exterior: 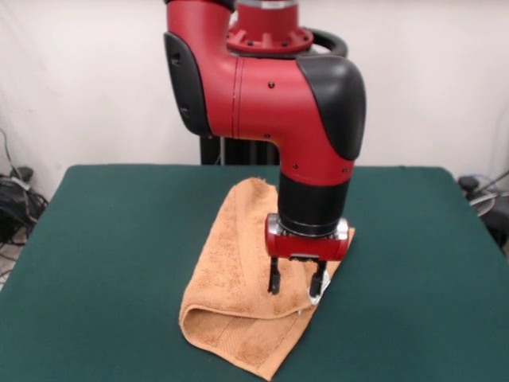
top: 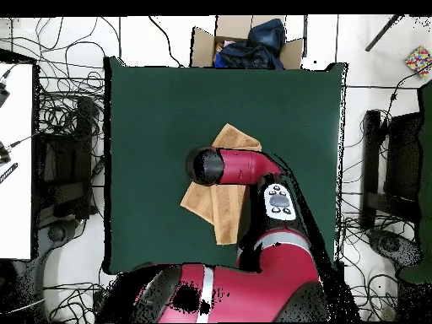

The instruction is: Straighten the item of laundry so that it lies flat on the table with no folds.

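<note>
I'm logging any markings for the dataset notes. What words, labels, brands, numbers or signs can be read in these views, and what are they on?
None can be read.
White care tag at the towel edge by the gripper: too small to read.
Button panel on the arm: marks are blurred, not legible.
Green table: bears no text.
</note>
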